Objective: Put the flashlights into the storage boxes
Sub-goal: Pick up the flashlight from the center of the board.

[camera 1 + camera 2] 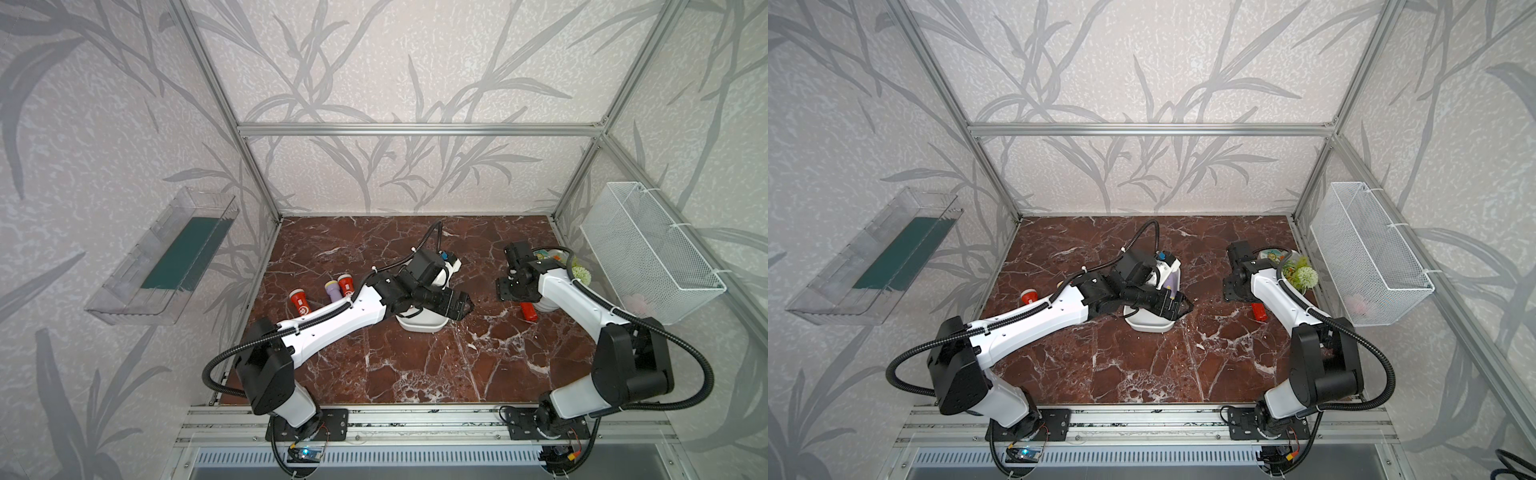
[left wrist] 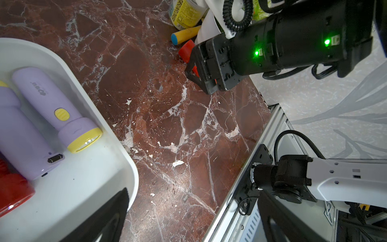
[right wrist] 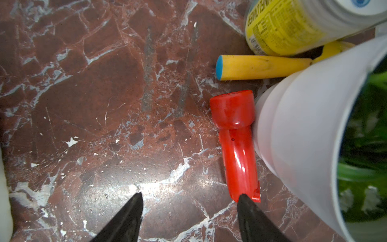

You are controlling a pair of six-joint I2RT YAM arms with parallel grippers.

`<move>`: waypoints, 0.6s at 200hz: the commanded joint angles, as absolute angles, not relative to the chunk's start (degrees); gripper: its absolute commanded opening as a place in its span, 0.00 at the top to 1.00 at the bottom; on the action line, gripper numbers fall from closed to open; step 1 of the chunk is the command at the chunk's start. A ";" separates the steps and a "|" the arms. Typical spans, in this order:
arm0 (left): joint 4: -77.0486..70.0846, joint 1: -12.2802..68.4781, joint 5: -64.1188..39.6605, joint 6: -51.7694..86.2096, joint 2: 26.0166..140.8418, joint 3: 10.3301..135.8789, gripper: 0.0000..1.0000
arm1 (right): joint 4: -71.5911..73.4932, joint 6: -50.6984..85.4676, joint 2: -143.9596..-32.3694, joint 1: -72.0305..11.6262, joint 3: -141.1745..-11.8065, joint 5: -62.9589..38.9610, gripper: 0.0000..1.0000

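**A:** Right gripper [image 3: 189, 197]: jaws apart, nothing held. One tip sits at the tail of the red torch [image 3: 236, 146]; I cannot tell if it touches. The torch lies flat near the table's right edge, its side against the pot [image 3: 303, 136].

**B:** How to take it well?

**A:** Judgement only: shift toward the pot so the jaws straddle the narrow body, not the tail. The pot leaves little room for a finger, so nudge the torch clear if needed. The shell looks glossy and may slip.

**B:** Left gripper [image 1: 462, 308]?

**A:** Jaws wide, empty, over the rim of the tub [image 2: 134, 178], mid-table. The tub holds two lavender torches [image 2: 52, 104] and a red one. Three loose torches [image 1: 332, 289] lie near the left edge.

**B:** Surface, room?

**A:** Table [image 1: 415, 374]: red-brown marble, white veins, chipped. Beyond it: leaf-print walls, aluminium frame, clear tray [image 1: 162, 266] on the left wall, mesh basket [image 1: 648, 257] on the right.
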State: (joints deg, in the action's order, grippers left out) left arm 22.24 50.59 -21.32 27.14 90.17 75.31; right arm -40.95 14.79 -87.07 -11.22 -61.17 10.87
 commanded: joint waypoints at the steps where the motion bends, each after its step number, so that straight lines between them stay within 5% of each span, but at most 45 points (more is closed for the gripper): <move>1: 22.29 50.80 -22.35 26.87 90.65 77.34 0.01 | -40.42 14.33 -86.65 -10.33 -60.09 10.33 0.26; 120: 22.31 50.97 -23.74 25.74 92.11 78.88 0.01 | -39.21 14.06 -90.03 -8.26 -57.13 14.09 0.22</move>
